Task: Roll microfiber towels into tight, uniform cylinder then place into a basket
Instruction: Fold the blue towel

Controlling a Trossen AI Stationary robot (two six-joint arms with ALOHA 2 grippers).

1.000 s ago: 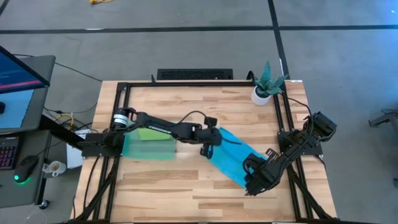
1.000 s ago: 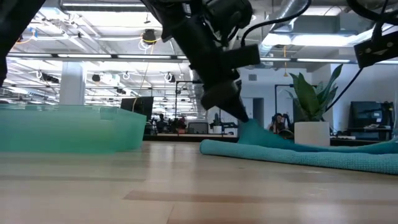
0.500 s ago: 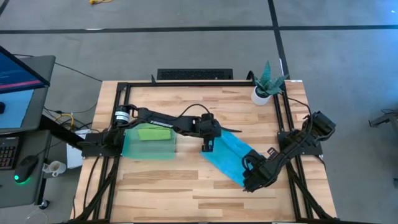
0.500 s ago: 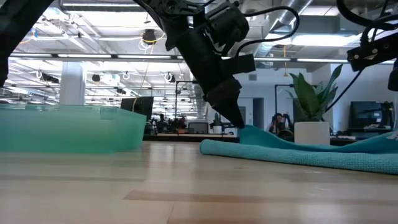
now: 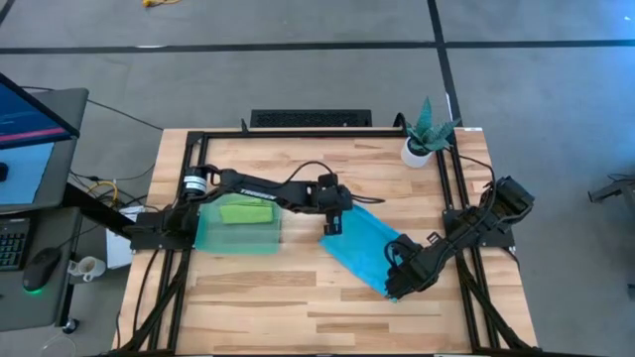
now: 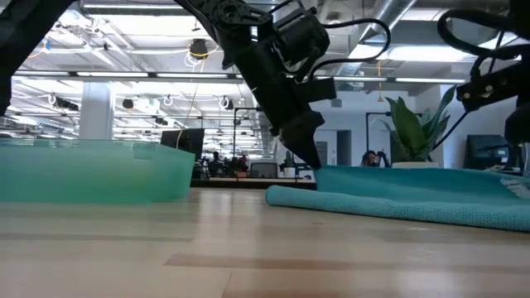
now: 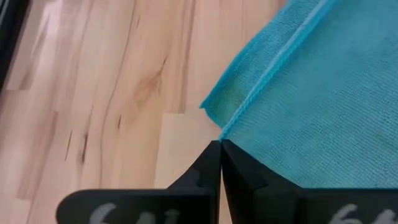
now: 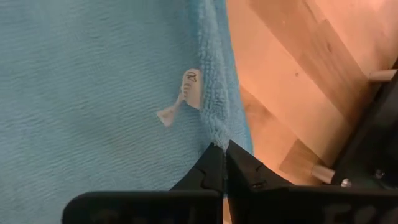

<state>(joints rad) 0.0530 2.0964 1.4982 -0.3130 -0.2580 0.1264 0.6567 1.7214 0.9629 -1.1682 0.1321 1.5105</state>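
Towel (image 5: 359,247) stretched between both pinching grippers.

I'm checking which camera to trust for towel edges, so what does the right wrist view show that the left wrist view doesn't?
Only the right wrist view: a small white tag on the blue towel's hem, with the right tool shut on that hem.

Only the left wrist view: a folded-over towel corner, with the left tool shut on the edge beside it, and a wide stretch of bare table.

Both: the blue towel, wooden table, and a shut tool pinching the towel's edge.
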